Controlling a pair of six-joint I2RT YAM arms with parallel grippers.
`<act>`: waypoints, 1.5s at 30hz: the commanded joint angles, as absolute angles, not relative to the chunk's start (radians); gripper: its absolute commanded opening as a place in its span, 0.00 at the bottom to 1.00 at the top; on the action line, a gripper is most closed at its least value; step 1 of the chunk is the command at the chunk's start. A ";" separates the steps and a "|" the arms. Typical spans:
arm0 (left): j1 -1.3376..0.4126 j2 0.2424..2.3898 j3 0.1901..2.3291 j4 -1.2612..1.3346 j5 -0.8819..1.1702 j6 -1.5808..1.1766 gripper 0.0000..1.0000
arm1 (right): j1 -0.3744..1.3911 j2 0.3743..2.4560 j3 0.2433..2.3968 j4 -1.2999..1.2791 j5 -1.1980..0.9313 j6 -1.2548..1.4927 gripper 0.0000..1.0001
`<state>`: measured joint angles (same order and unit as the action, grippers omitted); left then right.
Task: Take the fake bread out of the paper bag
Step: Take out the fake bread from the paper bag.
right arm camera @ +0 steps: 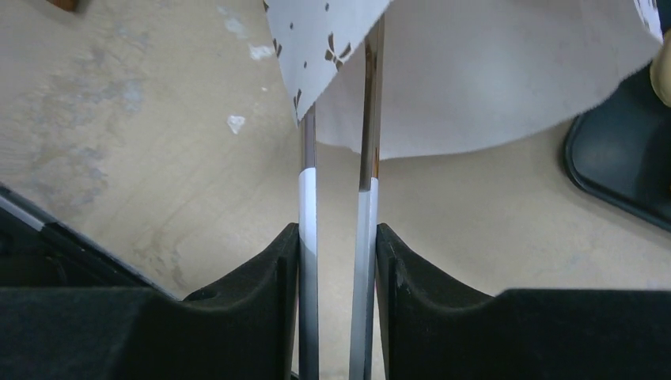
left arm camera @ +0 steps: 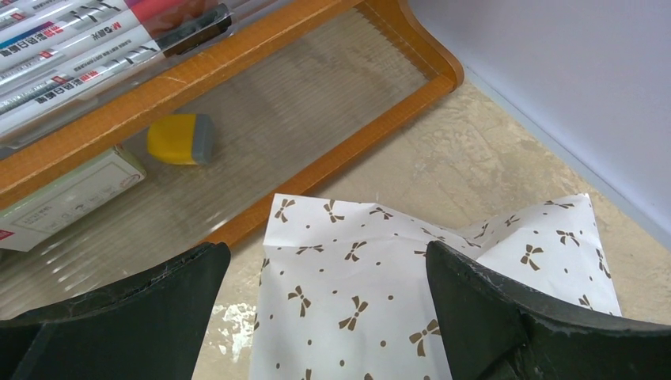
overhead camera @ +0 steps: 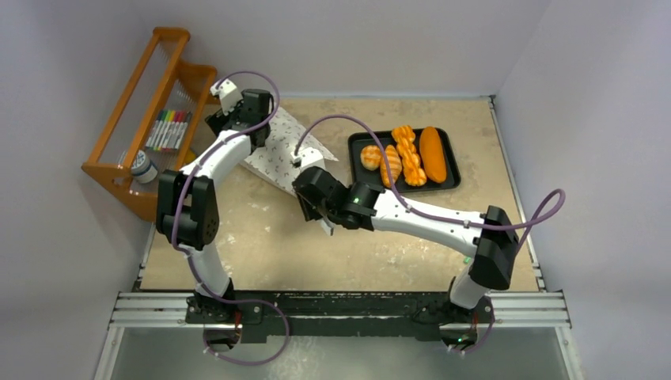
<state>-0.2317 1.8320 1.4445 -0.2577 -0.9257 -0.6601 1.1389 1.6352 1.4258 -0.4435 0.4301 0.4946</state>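
Currently, my right gripper (right arm camera: 336, 237) is clamped on a pair of metal tongs (right arm camera: 365, 158). One pad presses each blade, and a narrow gap shows between the blades. The blade tips reach the near edge of the paper bag (overhead camera: 283, 149). The left blade ends under a printed flap and the right blade lies across plain white paper. I cannot tell whether they pinch the paper.

My left gripper (left arm camera: 324, 253) hangs over the bag's far end with its jaws wide apart. The bow-printed paper lies below and between the fingers (left arm camera: 506, 317); I cannot confirm contact.

The bag lies near the far-left corner of the tabletop (overhead camera: 261, 245). The fake bread (overhead camera: 407, 157), a round roll, ridged pieces and a long loaf, lies on the black tray (overhead camera: 453, 180) just right of the bag, toward the far edge. I cannot see into the bag.

Obstructions:
- An orange rack (overhead camera: 119, 150) stands at the left edge, just beside my left gripper. It holds markers (left arm camera: 71, 55) and a yellow block (left arm camera: 180, 138).
- The tray's corner sits close to the right of the tongs.
- Walls close off the far, left and right edges.

Bare surface shows across the near half, from the bag to the near edge.
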 commanded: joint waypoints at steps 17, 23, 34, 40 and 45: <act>-0.225 1.808 1.499 -0.253 -0.971 -0.612 1.00 | 1.187 1.778 1.577 -0.386 0.414 0.428 0.38; -0.226 1.830 1.509 -0.253 -0.966 -0.615 1.00 | 1.186 1.803 1.540 -0.366 0.485 0.448 0.39; -0.224 1.852 1.526 -0.251 -0.945 -0.616 1.00 | 1.172 1.939 1.633 -0.360 0.629 0.414 0.41; -0.224 1.859 1.529 -0.250 -0.925 -0.631 1.00 | 1.170 1.967 1.672 -0.328 0.684 0.396 0.40; -0.221 1.859 1.531 -0.248 -0.921 -0.633 1.00 | 1.170 1.977 1.696 -0.296 0.704 0.370 0.39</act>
<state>-0.2295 1.8561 1.4864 -0.2710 -0.9222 -0.6334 1.1751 1.9987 1.6279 -0.3779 0.6285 0.4004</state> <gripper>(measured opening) 0.998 0.405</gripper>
